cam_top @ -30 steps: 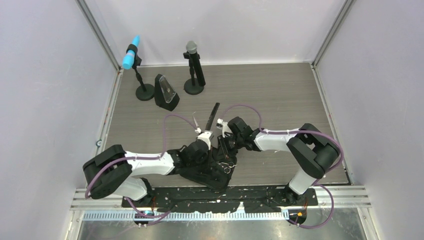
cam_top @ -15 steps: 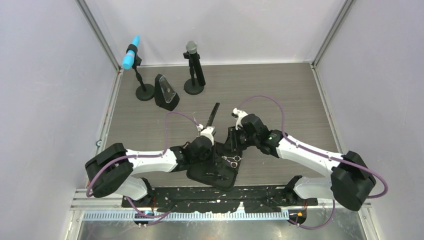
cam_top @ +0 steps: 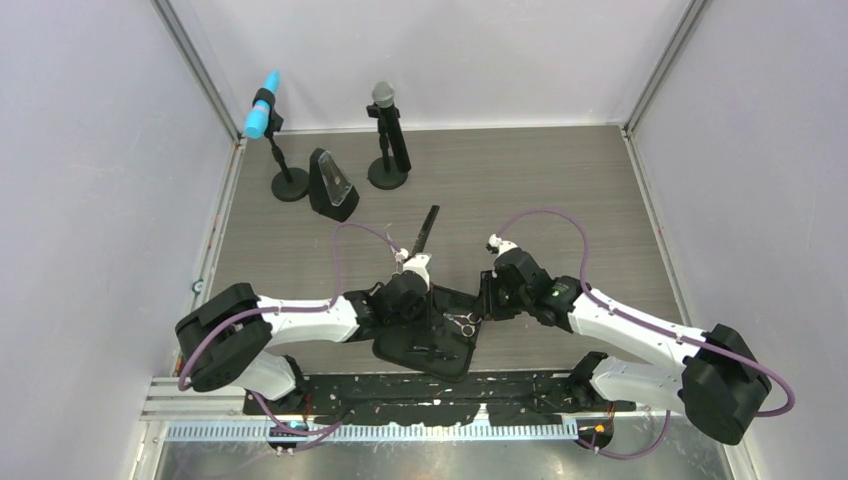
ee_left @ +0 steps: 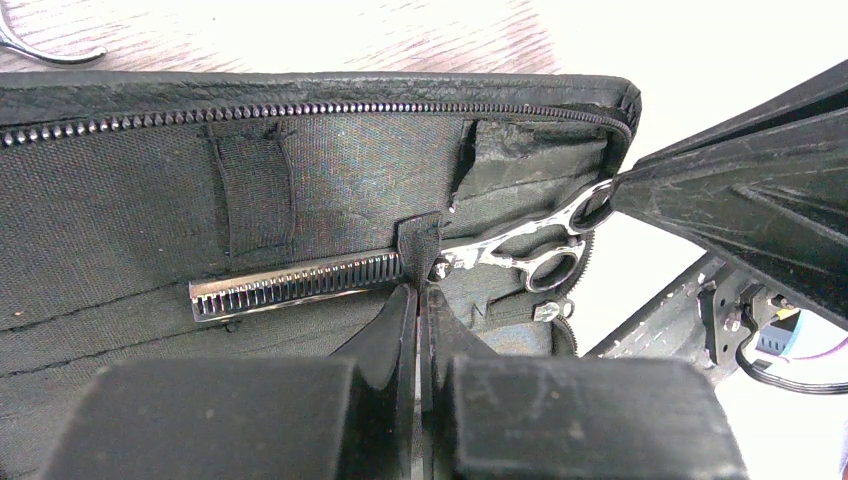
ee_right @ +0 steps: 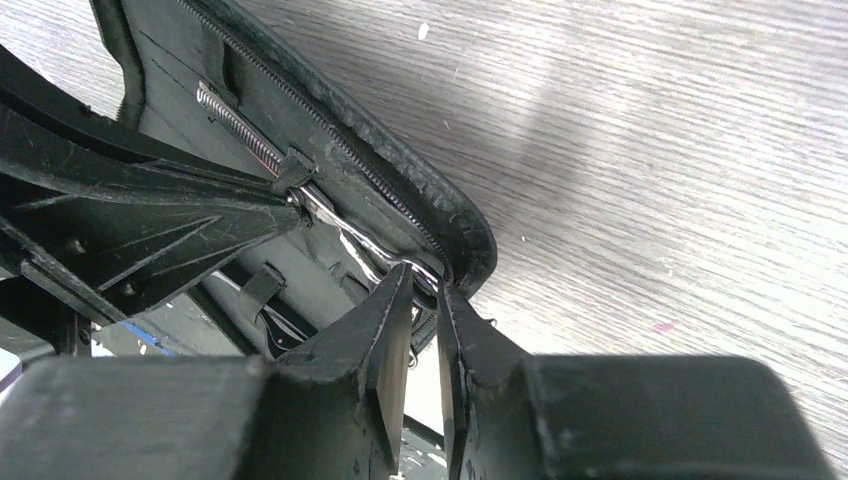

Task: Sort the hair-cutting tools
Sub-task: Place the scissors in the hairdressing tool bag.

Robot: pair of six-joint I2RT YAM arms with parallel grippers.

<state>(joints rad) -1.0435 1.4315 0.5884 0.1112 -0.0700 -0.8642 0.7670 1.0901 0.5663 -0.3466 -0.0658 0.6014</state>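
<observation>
Starting at the left, we see the left gripper (ee_left: pixel 418 300) with its fingers pressed together, resting on the woven lining of the black zippered pouch (ee_left: pixel 140 190) just below an elastic loop (ee_left: pixel 420 240). Thinning scissors (ee_left: pixel 300 283), polished steel with a toothed blade, lie threaded through that loop, blade toward 9 o'clock, rings toward 2 o'clock. The right gripper (ee_right: pixel 424 285) has its tips narrowly apart around a ring; whether they clamp it we cannot tell. We judge the teeth may snag the loop, or the smooth steel may slip free, dragging the soft pouch.
</observation>
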